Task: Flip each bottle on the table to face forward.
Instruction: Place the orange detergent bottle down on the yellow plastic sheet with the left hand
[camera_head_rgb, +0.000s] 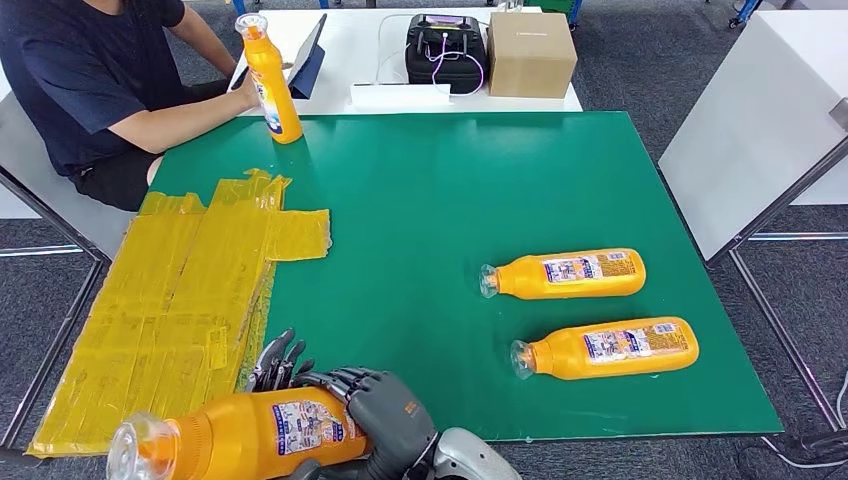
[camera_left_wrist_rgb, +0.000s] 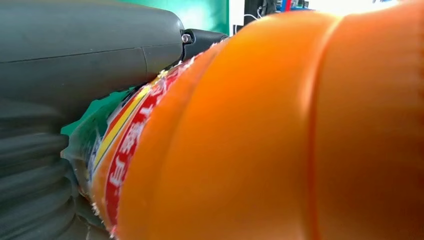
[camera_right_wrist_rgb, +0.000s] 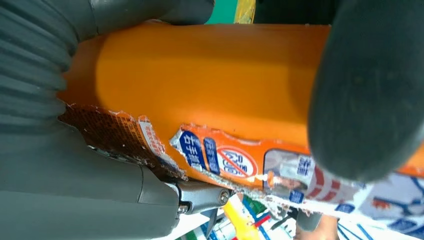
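I count four orange plastic bottles with printed labels. The held orange bottle (camera_head_rgb: 240, 432) lies roughly level at the near table edge, its long axis running left to right and its clear cap pointing left, label facing up toward my head camera. The right hand (camera_head_rgb: 385, 415) grips it and wraps its dark fingers over the bottle's base end, and the left hand (camera_head_rgb: 275, 362) shows its fingers spread open behind the far side of the body. In the left wrist view the thumb (camera_left_wrist_rgb: 90, 55) is near the label edge; in the right wrist view a finger (camera_right_wrist_rgb: 370, 90) lies across the orange wall above the torn label. Two more orange bottles lie flat on the green table mat (camera_head_rgb: 420, 210), well to the right: the farther lying bottle (camera_head_rgb: 565, 273) and the nearer lying bottle (camera_head_rgb: 605, 347), parallel, caps pointing left, labels up. A fourth, upright orange bottle (camera_head_rgb: 270, 80) stands at the mat's far left corner beside a seated person (camera_head_rgb: 90, 90). A sheet of crumpled yellow plastic (camera_head_rgb: 180, 300) covers the mat's left side.
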